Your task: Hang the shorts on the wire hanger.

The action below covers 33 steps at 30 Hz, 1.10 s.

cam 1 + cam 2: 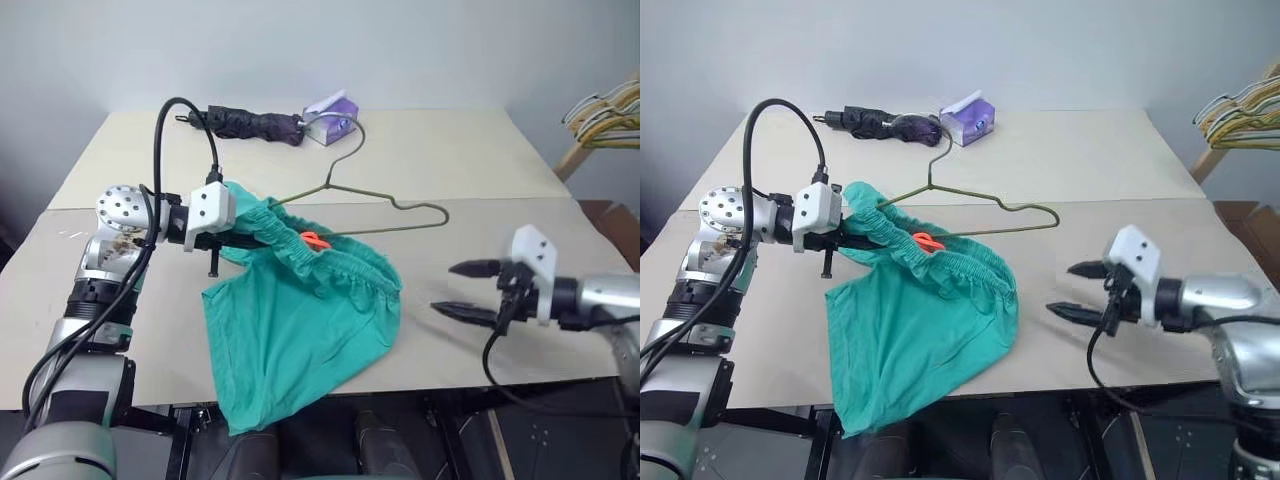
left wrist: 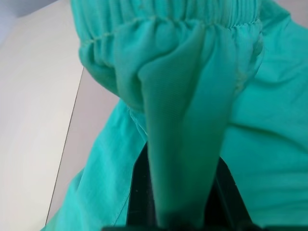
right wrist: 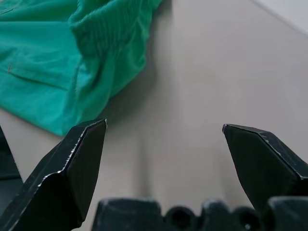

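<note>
**Left gripper holds the shorts by the waistband; right gripper empty and spread wide**

The left gripper (image 1: 248, 232) is clamped tight on a fold of the shorts' gathered waistband, lifting that edge a little off the table (image 1: 480, 160). In the left wrist view a ridge of teal cloth runs down between the two black fingers (image 2: 139, 192), pinched there. The shorts (image 1: 300, 330) spread from that grip toward the near edge of the table, and one leg hangs over the edge. A small orange tag (image 1: 314, 240) shows inside the waistband opening.

The wire hanger (image 1: 385, 205) is up off the table, its left part at the shorts' waistband. Its hook curves toward the back of the table, and its long lower bar runs along the far side of the waistband; the bar's left end disappears at the cloth near the left gripper, so whether it passes inside the waistband cannot be told.

The right gripper (image 1: 468, 290) hovers over bare table to the right of the shorts, well apart from the hanger, its fingers (image 3: 77, 163) standing far apart with nothing between them.

At the back of the table lie a dark folded umbrella (image 1: 250, 123) and a small purple box (image 1: 332, 118). A bunch of pale hangers (image 1: 605, 112) hangs off to the far right.
</note>
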{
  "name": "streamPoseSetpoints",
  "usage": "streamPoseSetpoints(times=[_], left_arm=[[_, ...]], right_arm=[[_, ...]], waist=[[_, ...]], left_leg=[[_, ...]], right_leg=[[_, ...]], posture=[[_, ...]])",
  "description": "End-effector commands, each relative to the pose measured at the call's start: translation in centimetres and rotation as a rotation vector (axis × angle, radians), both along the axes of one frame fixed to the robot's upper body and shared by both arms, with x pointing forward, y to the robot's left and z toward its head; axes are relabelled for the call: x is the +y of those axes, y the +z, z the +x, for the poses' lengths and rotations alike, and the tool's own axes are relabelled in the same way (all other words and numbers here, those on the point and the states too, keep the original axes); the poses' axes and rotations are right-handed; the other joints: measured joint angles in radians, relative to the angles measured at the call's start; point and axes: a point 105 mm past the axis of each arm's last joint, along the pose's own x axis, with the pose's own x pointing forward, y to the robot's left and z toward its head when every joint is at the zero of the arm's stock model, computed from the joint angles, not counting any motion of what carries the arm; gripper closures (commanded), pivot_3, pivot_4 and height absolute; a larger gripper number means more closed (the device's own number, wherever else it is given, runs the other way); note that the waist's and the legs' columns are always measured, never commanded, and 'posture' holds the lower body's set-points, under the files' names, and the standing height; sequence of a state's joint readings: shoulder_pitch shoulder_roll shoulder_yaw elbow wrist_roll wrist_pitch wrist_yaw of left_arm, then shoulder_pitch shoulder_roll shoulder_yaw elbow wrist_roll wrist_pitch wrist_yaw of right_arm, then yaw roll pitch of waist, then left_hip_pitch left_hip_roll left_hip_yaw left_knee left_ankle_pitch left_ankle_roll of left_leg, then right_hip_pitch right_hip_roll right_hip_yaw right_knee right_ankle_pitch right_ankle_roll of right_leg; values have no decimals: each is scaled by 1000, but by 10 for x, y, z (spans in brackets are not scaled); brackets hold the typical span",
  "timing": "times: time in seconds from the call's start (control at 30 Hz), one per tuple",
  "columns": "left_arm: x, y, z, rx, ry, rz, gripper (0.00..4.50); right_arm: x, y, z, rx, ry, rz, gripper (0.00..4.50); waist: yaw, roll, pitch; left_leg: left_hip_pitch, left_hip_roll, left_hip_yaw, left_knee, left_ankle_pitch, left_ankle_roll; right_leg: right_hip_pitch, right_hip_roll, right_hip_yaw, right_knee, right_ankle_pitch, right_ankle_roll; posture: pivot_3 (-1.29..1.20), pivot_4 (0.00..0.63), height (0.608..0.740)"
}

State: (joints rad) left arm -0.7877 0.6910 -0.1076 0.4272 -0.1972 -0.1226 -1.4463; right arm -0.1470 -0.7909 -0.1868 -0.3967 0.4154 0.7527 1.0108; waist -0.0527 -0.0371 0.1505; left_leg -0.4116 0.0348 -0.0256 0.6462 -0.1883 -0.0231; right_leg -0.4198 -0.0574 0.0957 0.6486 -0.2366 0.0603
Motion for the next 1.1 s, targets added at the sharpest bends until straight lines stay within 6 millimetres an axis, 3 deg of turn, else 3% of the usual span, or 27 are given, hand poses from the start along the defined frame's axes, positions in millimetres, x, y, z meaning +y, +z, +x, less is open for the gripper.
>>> streamPoseSetpoints(times=[0.03,0.17,0.2,0.3,0.43,0.57,0.67,0.8,0.9,1.07,1.1], left_arm=[[-1,14,-2,-45,1,-44,4500],[-1,13,-4,-39,2,-44,4500],[-1,13,-4,-39,3,-44,4500],[-1,13,-4,-39,4,-45,4500],[-1,13,-4,-41,8,-44,4500],[1,13,-4,-41,13,-44,4500],[1,11,-4,-40,15,-44,4500],[-1,11,-4,-40,12,-50,4500],[-2,11,-4,-39,8,-50,4500],[0,11,-5,-40,16,-46,4500],[1,11,-5,-41,19,-44,4500]], right_arm=[[22,-1,5,-23,-53,49,9],[48,-5,2,-4,-17,108,9],[53,-6,2,1,-5,109,178],[64,-4,5,10,-4,153,889],[62,1,0,19,28,148,2300],[43,4,-4,-20,19,128,2123],[39,12,-14,-8,69,166,1293],[52,13,-20,36,114,175,29],[56,2,-3,112,-9,142,29],[68,-4,5,182,-74,144,29],[69,-4,8,188,-101,152,192]], waist=[[-3,0,0],[-3,0,0],[-2,0,0],[0,0,0],[8,0,0],[15,0,0],[13,0,0],[5,0,0],[1,0,0],[9,0,0],[10,0,0]], left_leg=[[1,0,0,0,0,0],[1,0,0,0,0,0],[1,0,0,0,0,0],[1,0,0,0,0,0],[0,0,0,0,0,0],[0,0,-1,0,0,0],[-1,0,0,0,0,0],[1,0,0,0,0,0],[1,0,0,0,0,0],[0,0,0,0,0,0],[-1,0,0,0,0,0]], right_leg=[[0,0,0,1,0,0],[0,1,0,1,0,0],[0,1,0,0,0,0],[0,1,0,0,0,0],[0,0,0,0,0,0],[0,0,0,-1,0,0],[0,0,0,-1,0,0],[1,1,0,-1,0,0],[1,1,0,0,0,0],[0,1,0,0,1,-1],[-1,0,0,-1,1,-1]], posture=[[-17,122,740],[-15,119,740],[-15,119,740],[-10,115,740],[0,112,740],[-3,113,740],[-7,113,740],[-5,114,740],[0,116,740],[8,119,740],[9,120,740]])
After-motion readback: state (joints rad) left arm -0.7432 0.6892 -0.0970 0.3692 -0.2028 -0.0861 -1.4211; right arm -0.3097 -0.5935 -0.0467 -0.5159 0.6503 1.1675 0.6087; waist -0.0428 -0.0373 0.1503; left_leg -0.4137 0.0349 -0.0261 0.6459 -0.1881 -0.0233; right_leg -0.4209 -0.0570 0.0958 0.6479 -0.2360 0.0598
